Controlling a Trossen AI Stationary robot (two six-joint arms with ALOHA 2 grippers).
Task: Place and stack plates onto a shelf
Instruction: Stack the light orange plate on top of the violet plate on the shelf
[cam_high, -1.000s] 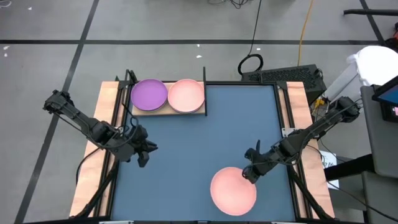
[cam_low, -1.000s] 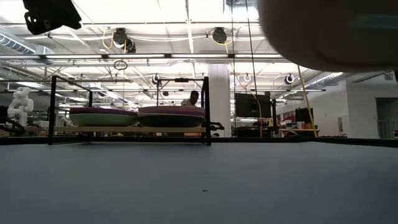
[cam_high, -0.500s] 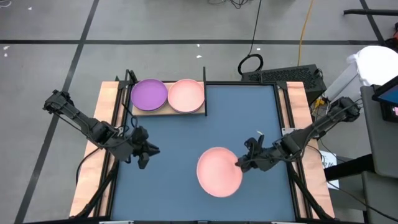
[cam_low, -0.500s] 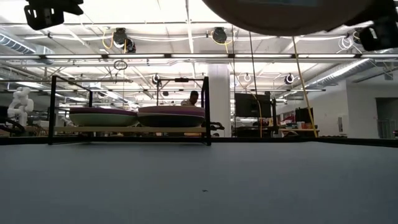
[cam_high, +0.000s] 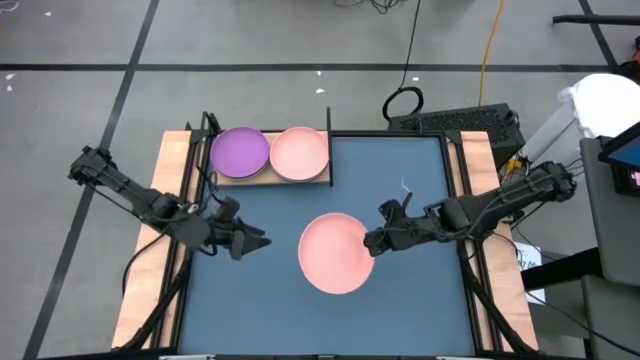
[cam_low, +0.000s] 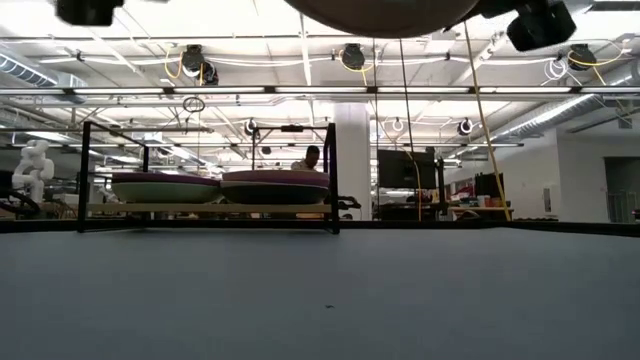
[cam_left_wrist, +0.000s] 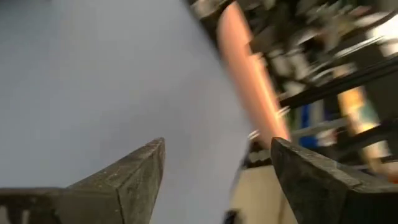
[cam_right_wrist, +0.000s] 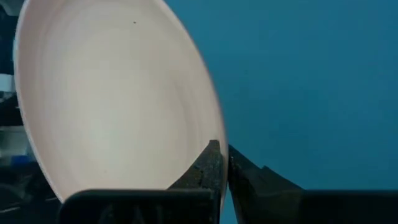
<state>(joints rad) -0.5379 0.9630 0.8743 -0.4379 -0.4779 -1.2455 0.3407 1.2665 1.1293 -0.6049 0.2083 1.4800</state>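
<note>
A salmon pink plate (cam_high: 335, 252) hangs over the middle of the blue-grey mat, with my right gripper (cam_high: 372, 243) shut on it; the low view shows its underside (cam_low: 380, 12) at the top. My left gripper (cam_high: 255, 240) hovers open left of the plate, pointing at it, touching nothing; its wrist view shows the plate (cam_left_wrist: 249, 74) ahead. The shelf (cam_high: 270, 176) stands at the far left corner of the mat. It carries a purple plate (cam_high: 240, 152) and a pink plate (cam_high: 300, 153), each on top of a low stack (cam_low: 165, 186) (cam_low: 275, 185). My right gripper pinches the plate's rim (cam_right_wrist: 214, 134) between its two fingers, on the side toward the table's right. The fingers slant down from the table's right. The plate is lifted clear of the mat, open side up, close to level.
The blue-grey mat (cam_high: 410, 180) covers the table between wooden side strips (cam_high: 170, 160). The shelf's black posts (cam_low: 330, 175) rise at its ends. A keyboard (cam_high: 460, 120) lies beyond the far edge. A person (cam_low: 312, 157) shows far back in the room.
My right gripper has carried the pink plate from the table's near right toward the middle and up, the plate staying about level. My left gripper has opened and turned toward the plate.
</note>
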